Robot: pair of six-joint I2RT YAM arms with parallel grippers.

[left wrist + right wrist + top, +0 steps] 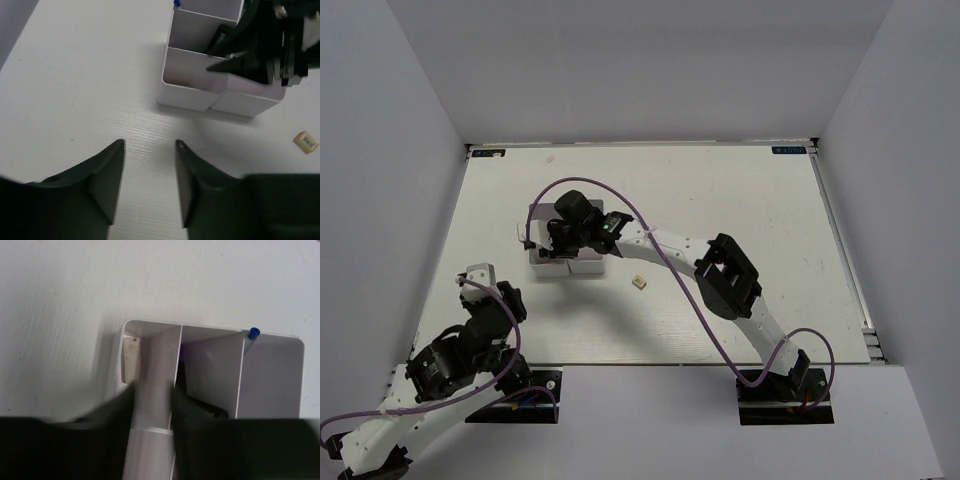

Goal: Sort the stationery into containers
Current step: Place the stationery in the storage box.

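The white containers (pixel 582 266) stand left of the table's middle and also show in the left wrist view (pixel 186 90). My right gripper (pixel 558 238) hovers over them, open and empty; in its wrist view (pixel 151 392) the jaws stand above the compartment (pixel 157 347) that holds a beige eraser (pixel 131 360). A blue pen tip (pixel 254 332) sticks up at a divider, and a dark item (pixel 216 413) lies in the middle compartment. Another beige eraser (pixel 639 283) lies on the table right of the bins (pixel 306 141). My left gripper (pixel 150 146) is open and empty, near the table's front left (pixel 480 276).
Grey walls enclose the white table (pixel 740 200) on three sides. The right arm (pixel 725 275) stretches across from the near right edge to the bins. Its purple cable (pixel 670 265) loops above the table.
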